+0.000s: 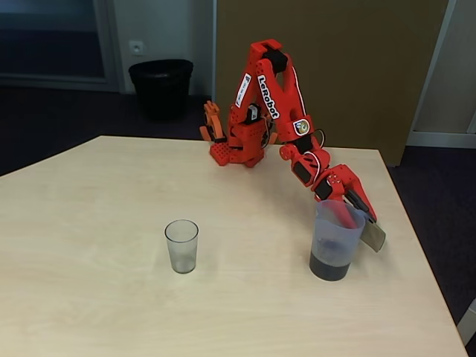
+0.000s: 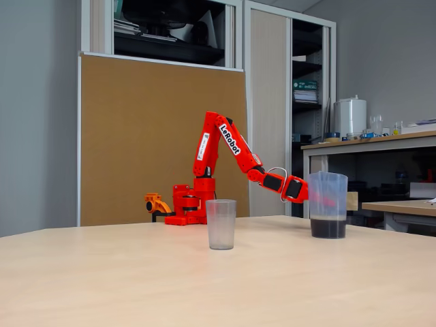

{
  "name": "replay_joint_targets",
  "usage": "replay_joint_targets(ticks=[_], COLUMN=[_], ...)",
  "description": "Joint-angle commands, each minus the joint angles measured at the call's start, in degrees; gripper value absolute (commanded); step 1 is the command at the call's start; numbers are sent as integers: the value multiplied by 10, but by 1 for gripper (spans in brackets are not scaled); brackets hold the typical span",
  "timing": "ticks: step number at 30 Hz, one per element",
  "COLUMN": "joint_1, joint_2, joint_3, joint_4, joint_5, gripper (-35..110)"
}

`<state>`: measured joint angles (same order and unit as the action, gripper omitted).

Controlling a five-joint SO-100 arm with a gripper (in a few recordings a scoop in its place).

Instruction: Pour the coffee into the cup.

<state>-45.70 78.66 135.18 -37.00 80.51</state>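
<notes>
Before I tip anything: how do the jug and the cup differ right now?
The jug is taller and wider than the cup. The jug holds dark coffee at its bottom; the cup looks empty. The gripper is at the jug's rim and handle; the cup stands alone, apart from the arm. Both are clear plastic, upright on the table.

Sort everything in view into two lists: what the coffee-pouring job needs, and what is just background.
Part of the job:
- jug, standing on the table
- coffee in the jug's bottom
- cup, upright, apart from the jug
- gripper at the jug's rim

Just about:
- black bin on the floor
- brown board behind the arm
- shelves
</notes>
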Motion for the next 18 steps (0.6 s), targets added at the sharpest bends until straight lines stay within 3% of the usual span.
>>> replay_joint_targets(ticks=[1,9,18], joint_1=[7,14,20], joint_2=[3,-5,-12], joint_3=[-23,-32,-40], joint_4=[-12,-15,-12], joint_5=[2,-9,4], gripper=[22,19,2])
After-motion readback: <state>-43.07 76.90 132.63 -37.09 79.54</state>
